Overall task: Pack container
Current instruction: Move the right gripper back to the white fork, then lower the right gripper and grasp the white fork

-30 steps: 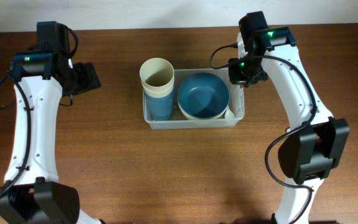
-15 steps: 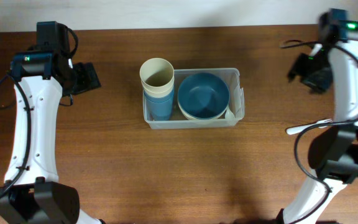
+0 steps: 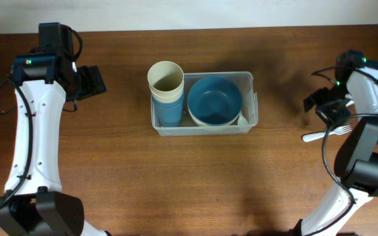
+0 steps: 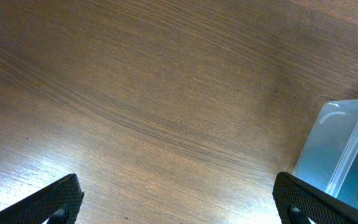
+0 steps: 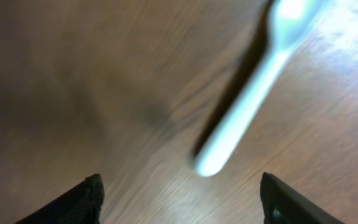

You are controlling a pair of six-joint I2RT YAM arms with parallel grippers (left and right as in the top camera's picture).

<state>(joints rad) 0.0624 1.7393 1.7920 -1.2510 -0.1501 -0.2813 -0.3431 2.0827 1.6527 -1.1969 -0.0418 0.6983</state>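
Observation:
The clear plastic container (image 3: 252, 92) sits mid-table. It holds a stack of cups (image 3: 166, 82), cream on top of blue, and a blue bowl (image 3: 214, 98) nested in a cream one. My left gripper (image 3: 94, 82) hovers open over bare wood to its left; the left wrist view shows the gripper (image 4: 179, 202) empty and a corner of the container (image 4: 347, 149). My right gripper (image 3: 327, 110) is far right, open and empty, just above a white plastic utensil (image 3: 320, 135). The right wrist view is blurred: the utensil (image 5: 247, 118) lies ahead of the gripper (image 5: 179, 199).
A small white item (image 3: 243, 119) rests in the container's near right corner beside the bowls. The table's back edge meets a pale wall along the top. Both arm bases stand at the near edge.
My right arm swung from the container's far right corner out to the right side of the table, and its jaws opened. The left arm has not moved.

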